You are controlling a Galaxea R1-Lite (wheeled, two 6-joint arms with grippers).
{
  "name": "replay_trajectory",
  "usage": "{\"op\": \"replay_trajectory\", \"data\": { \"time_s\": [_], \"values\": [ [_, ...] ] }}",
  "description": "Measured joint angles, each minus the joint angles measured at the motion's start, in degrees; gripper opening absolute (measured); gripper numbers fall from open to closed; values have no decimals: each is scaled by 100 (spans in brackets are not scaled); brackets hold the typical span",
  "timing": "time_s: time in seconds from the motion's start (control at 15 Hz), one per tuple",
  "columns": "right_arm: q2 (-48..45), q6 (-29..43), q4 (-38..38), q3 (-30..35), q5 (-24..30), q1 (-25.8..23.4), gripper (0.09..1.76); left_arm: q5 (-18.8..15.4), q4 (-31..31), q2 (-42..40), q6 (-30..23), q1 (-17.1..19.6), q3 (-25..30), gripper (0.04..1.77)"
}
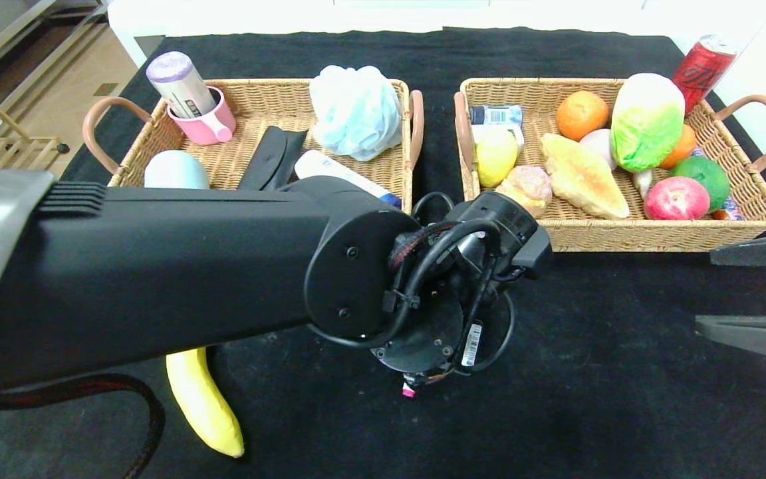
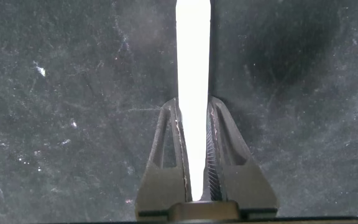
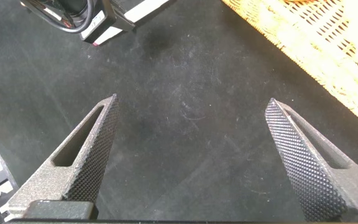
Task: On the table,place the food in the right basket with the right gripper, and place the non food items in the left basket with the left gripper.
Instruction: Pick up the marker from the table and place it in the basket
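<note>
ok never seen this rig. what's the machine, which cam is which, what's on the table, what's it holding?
It is a robot with two arms, each ending in a two-fingered claw. The big picture comes from a camera on its head, looking down at a table under black cloth. The other two come from cameras on the wrists.

The left gripper is down at the table's middle, shut on a slim white marker pen; the head view shows only the pen's pink end under the wrist. The right gripper hangs open over bare cloth near the right basket, holding nothing.

The left basket holds household things, the right one toy food. A banana lies loose on the cloth.
</note>
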Motion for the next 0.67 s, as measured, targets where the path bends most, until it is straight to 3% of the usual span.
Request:
{"op": "replay_trajectory", "data": {
  "time_s": [0.67],
  "values": [
    [2, 0, 2, 2, -4, 17, 171, -11, 108, -152, -35, 2, 46, 26]
  ]
}}
